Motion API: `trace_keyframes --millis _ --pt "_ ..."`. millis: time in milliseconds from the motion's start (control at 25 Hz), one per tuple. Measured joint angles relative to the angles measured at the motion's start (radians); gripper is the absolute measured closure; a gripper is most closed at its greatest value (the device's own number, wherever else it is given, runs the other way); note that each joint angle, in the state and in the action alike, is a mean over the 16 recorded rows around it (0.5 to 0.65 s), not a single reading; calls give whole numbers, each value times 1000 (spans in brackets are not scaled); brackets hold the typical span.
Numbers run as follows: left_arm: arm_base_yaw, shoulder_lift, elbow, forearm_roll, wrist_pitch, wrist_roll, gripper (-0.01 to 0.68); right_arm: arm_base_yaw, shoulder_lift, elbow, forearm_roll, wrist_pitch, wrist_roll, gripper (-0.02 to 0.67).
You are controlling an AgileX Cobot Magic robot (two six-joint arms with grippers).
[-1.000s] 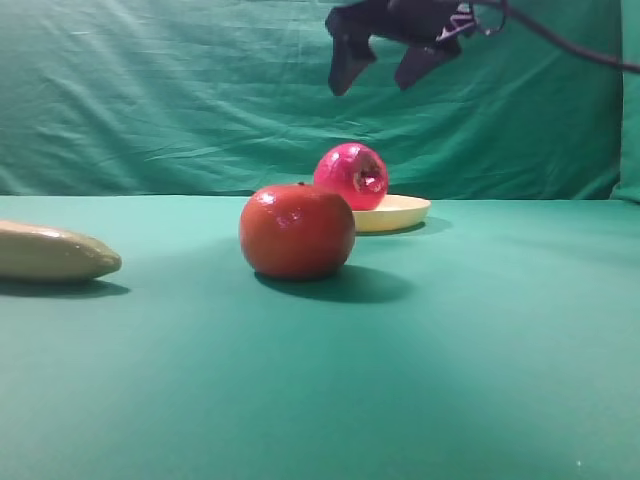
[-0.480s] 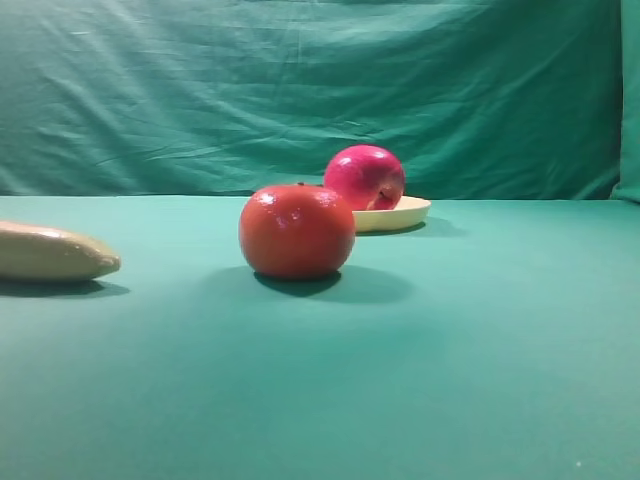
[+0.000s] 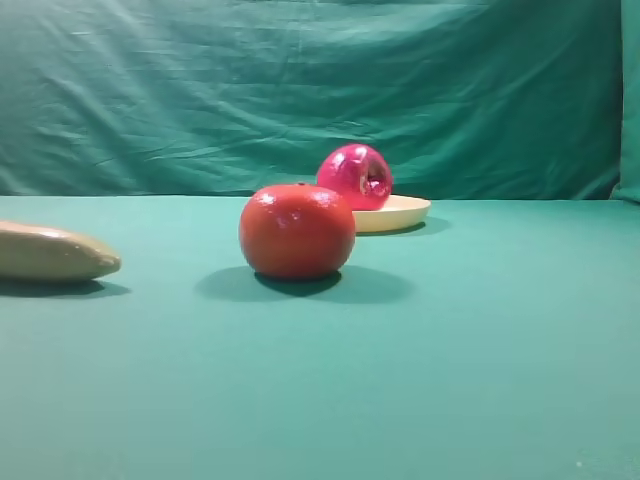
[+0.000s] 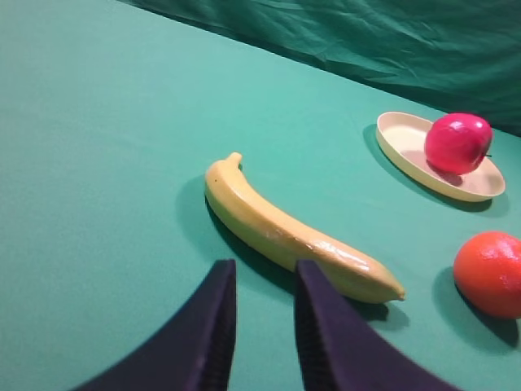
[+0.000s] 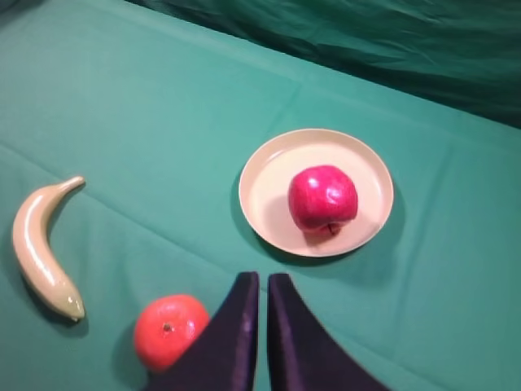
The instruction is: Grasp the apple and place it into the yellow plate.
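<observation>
- Apple [image 5: 322, 198] sits inside your yellow plate [image 5: 269, 175], right of its centre, stem dimple tipped sideways.
- Your right gripper [image 5: 259, 326] is pinched closed on nothing; the apple lies at about 1 o'clock from its tips, well apart.
- Your left gripper [image 4: 262, 318] shows a narrow gap and grips nothing, with the banana [image 4: 285, 232] just beyond at 12 o'clock.
- Orange-red fruit [image 5: 169, 330] rests at 9 o'clock of the right tips.

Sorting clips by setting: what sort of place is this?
Probably a staged robot test table, not a kitchen: green cloth covers the table and hangs as backdrop, and only an apple on a yellow plate, an orange-red fruit and a banana lie there.
</observation>
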Motion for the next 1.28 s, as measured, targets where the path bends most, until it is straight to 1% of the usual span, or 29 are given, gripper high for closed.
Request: trace_keyframes --millis 360,760,1000,1280 --pt "0 0 0 0 0 0 516 0 -277 286 0 -17 22 649" --pt "0 0 0 0 0 0 516 -11 -514 501 -34 -38 57 649" --pt "0 0 0 0 0 0 516 -68 -664 617 -66 -124 65 649" --pt "0 0 0 0 0 0 516 -178 -840 784 -88 -264 58 649"
